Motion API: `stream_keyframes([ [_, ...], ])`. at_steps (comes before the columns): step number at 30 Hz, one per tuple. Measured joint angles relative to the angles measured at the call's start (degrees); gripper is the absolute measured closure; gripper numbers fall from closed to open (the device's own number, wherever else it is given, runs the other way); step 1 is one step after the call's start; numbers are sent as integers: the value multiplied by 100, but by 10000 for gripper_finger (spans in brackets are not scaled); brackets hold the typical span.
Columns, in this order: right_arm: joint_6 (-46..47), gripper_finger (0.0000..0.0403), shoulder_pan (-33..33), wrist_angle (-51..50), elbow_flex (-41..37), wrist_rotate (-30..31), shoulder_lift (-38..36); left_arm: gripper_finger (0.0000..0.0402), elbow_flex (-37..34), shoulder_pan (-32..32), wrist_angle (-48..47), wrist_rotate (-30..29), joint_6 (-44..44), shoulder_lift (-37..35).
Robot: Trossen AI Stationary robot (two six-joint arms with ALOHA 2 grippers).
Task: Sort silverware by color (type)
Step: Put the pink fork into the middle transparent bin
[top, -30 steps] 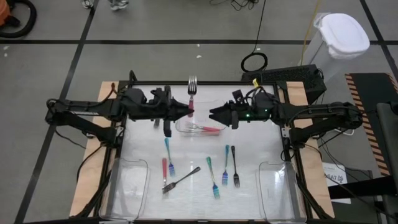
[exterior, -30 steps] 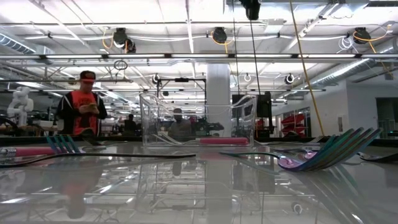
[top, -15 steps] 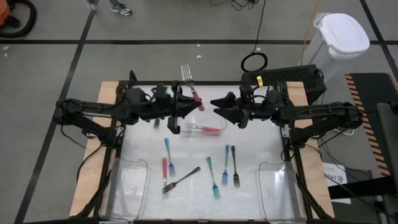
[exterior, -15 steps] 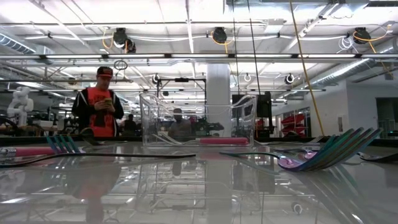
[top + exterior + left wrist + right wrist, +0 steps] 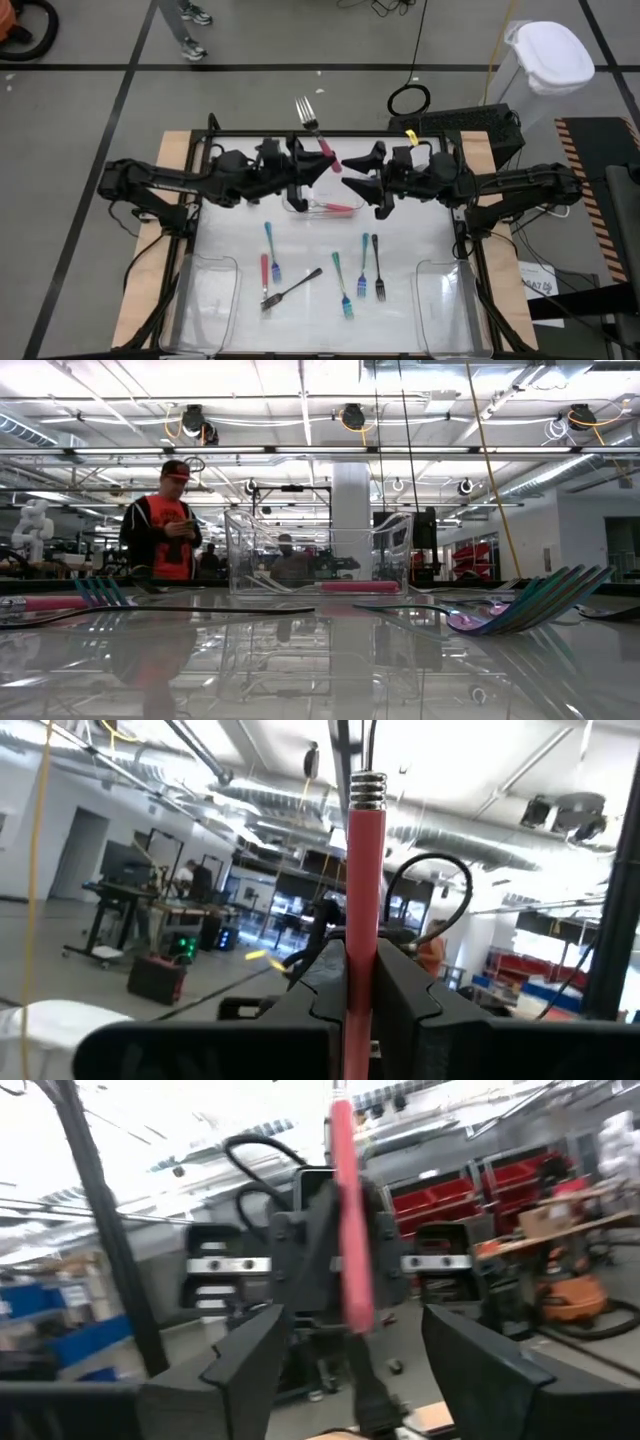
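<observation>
My left gripper (image 5: 320, 166) is shut on a pink-handled fork (image 5: 316, 130), held high above the table's far middle with its tines (image 5: 305, 108) up and toward the far edge. My right gripper (image 5: 358, 168) faces it from the table's right, open. Its fingers (image 5: 250, 1365) stand on either side of the pink handle (image 5: 345, 1230) without touching it. Below them a clear tray (image 5: 300, 208) holds pink utensils (image 5: 340, 208). Teal forks (image 5: 343, 282), a pink utensil (image 5: 265, 268) and dark forks (image 5: 293, 287) lie flat on the table. My left gripper pinches the fork's pink handle (image 5: 360, 920) between its two fingers, below the ribbed metal neck (image 5: 367, 788). The fingers come from the table's left, slanting upward, and lie across the handle. The fork is lifted clear and stands tilted, tines up.
Clear trays stand at the near left (image 5: 212, 300) and near right (image 5: 445, 300) corners. In the low view the far tray (image 5: 318, 550) stands at mid-table, with fanned forks (image 5: 535, 608) on the right. A person (image 5: 165, 535) stands in the room beyond.
My left gripper has moved toward the table's right and tipped upward with the fork. The fork's handle end has swung toward my right gripper and its tines have tilted left. My right gripper has rolled and tipped upward, its fingers now flanking the handle.
</observation>
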Motion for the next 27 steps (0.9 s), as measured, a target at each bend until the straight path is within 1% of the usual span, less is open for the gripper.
stream_keyframes([
  [3, -92, 193, 0, 2, 0, 112, 0, 379, 0, -29, 160, 1, -2, 46],
  [8, -200, 209, -2, -1, 0, 127, 2, 379, 0, -37, 190, -21, 2, 38],
  [12, -202, 218, -2, -19, 0, 120, 24, 379, 0, -37, 92, -17, 2, 40],
  [15, -176, 223, -2, -20, 2, 60, 65, 379, 0, -37, -167, 23, 3, 66],
  [16, -155, 225, -2, -43, 2, -21, 71, 377, -2, -41, -212, 26, 2, 76],
  [20, -36, 235, -2, -74, 2, -38, 74, 367, -4, -59, -166, 54, 4, 64],
  [27, -3, 275, -2, -87, 2, -61, 74, 371, -2, -59, -181, 71, 2, 69],
])
